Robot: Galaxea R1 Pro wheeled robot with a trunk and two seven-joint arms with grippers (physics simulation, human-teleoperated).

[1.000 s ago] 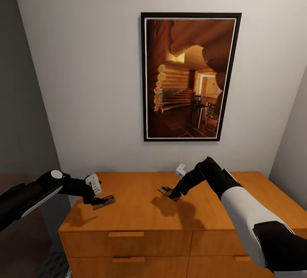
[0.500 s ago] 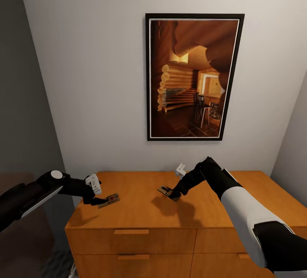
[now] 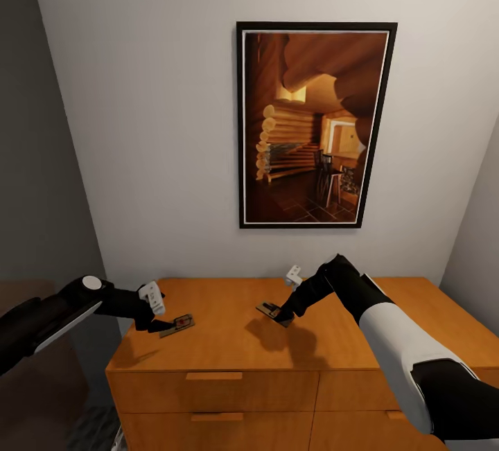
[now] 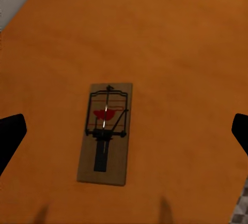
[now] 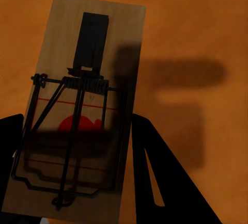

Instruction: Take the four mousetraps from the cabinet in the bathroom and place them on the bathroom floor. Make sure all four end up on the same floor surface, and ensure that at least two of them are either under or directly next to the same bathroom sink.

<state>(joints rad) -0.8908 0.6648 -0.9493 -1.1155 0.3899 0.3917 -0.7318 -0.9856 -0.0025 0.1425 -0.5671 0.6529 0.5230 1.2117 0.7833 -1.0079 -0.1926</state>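
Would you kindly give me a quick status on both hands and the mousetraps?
Left hand open over one mousetrap on the cabinet. Right hand shut on second mousetrap. Nothing in the way.

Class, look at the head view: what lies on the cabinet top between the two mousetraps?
Nothing: in the head view, only bare cabinet top separates the left mousetrap from the right mousetrap.

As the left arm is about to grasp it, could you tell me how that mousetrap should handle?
The mousetrap is a thin flat wooden board, so probably stiff and light. Lying flush on the smooth cabinet top, it may slide rather than tip. Its raised wire could snag or spring, so edge contact seems safer.
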